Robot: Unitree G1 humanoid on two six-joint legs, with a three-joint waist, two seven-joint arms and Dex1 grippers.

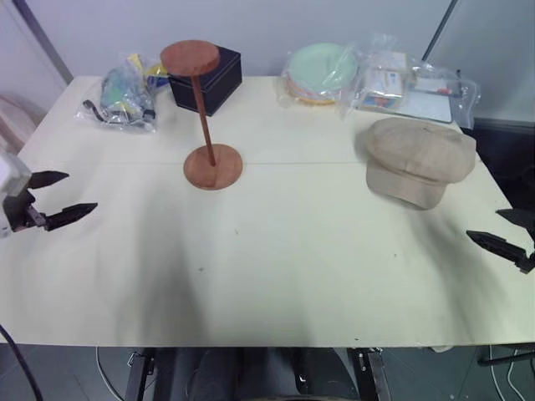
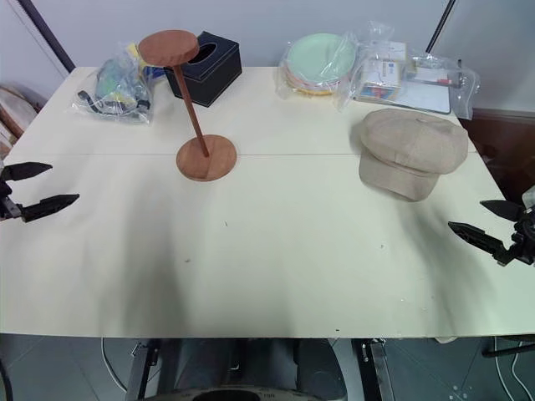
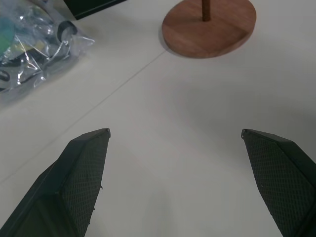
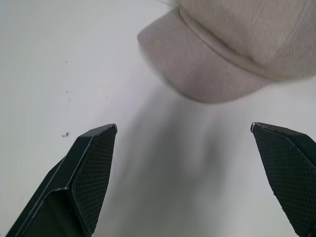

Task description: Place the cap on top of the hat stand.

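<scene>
No writing is legible; the cap [image 1: 418, 159] lies right of the hat stand [image 1: 207, 117], both tools [image 1: 56, 197] [image 1: 506, 232] wide open, empty.

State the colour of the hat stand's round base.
Reddish-brown wood; the hat stand base shows best in the left wrist view.

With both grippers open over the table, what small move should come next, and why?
Probably the right gripper should ease forward to the soft beige fabric cap. The cap lies flat on the table, untouched, just ahead of its open jaws, while the reddish-brown wooden hat stand stands bare nearer the left gripper.
</scene>
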